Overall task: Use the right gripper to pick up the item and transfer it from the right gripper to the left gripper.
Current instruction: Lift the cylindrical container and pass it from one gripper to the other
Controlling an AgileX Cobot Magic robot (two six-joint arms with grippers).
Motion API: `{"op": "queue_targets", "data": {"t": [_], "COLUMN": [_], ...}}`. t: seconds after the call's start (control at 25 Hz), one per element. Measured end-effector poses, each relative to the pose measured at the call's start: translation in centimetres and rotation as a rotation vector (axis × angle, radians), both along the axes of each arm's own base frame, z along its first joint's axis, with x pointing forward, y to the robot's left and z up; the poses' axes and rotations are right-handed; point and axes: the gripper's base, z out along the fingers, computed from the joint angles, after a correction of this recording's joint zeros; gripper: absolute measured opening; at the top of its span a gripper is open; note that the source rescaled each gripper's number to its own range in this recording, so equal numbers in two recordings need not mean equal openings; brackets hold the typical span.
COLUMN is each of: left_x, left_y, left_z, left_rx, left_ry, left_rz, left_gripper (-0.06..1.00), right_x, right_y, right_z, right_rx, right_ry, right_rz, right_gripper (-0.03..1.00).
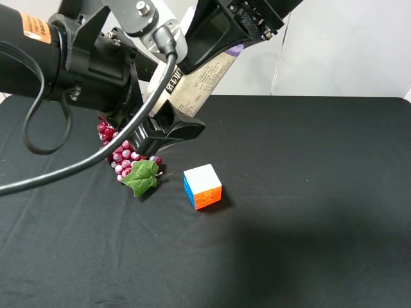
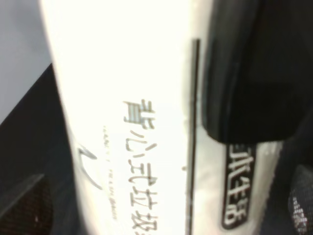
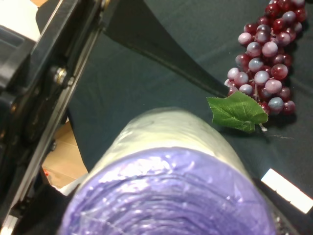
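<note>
Left end effector is nearest the high camera, on the arm with the orange sticker and thick black cable. Its jaws stand apart and straddle the lower part of the canister. The left wrist view shows mesh pads on either side of the cream label with dark gaps between, so no grip from this side as far as I can tell. One finger pokes out under the canister's bottom end.

Canister is in the air above the table, tilted, purple top end up and to the right. Dark print runs along the label.

Right end effector is clamped on that upper end. Its wrist view looks straight down onto the purple cap.

Down on the black table, the white-orange-blue cube sits nearest, well apart from both arms. Just beyond and left of it is the red grape bunch with its green leaf, partly hidden behind the left arm. White wall at the back.
</note>
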Motion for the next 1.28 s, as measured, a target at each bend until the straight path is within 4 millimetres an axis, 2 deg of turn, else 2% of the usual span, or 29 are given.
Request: {"op": "queue_targets", "data": {"t": [0.24,0.36,0.4,0.44,0.48,0.52,0.96,1.04,1.08,1.12,1.16,1.28], "left_x": [0.22,0.24,0.24,0.24,0.22,0.20,0.21,0.21,0.21,0.23,0.24,0.24], "left_y": [-0.09,-0.10,-0.10,-0.10,-0.09,-0.13,-0.13,-0.15,-0.17,-0.19,-0.21,-0.20], "left_z": [0.33,0.35,0.35,0.35,0.33,0.30,0.30,0.21,0.11,0.09,0.05,0.04], "left_rx": [-0.029,-0.031,-0.031,-0.032,-0.033,-0.034,-0.035,-0.031,-0.026,-0.026,-0.025,-0.025], "left_ry": [-0.032,-0.034,-0.034,-0.033,-0.027,-0.025,-0.023,-0.019,-0.014,-0.012,-0.011,-0.010], "left_rz": [0.011,0.012,0.012,0.012,0.015,0.015,0.016,0.015,0.014,0.014,0.015,0.015], "left_gripper": [0.83,0.71,0.62,0.42,0.09,0.00,0.00,0.00,0.00,0.00,0.00,0.00], "right_x": [-0.02,-0.02,-0.02,-0.02,0.06,0.08,0.09,0.08,0.07,0.07,0.07,0.06], "right_y": [0.00,0.00,0.00,0.00,0.02,0.04,0.03,0.06,0.07,0.08,0.08,0.08], "right_z": [0.00,0.00,0.00,0.00,0.03,0.04,0.04,0.07,0.08,0.09,0.09,0.09], "right_rx": [0.000,0.000,0.000,0.000,0.004,0.007,0.006,0.011,0.013,0.013,0.013,0.012], "right_ry": [0.002,0.002,0.002,0.002,-0.005,-0.005,-0.006,-0.003,-0.002,-0.004,-0.007,-0.012], "right_rz": [0.001,0.001,0.001,0.001,-0.005,-0.007,-0.008,-0.010,-0.010,-0.007,-0.004,0.002], "right_gripper": [0.01,0.01,0.01,0.01,0.01,0.01,0.04,0.55,0.74,0.85,0.91,0.99]}}
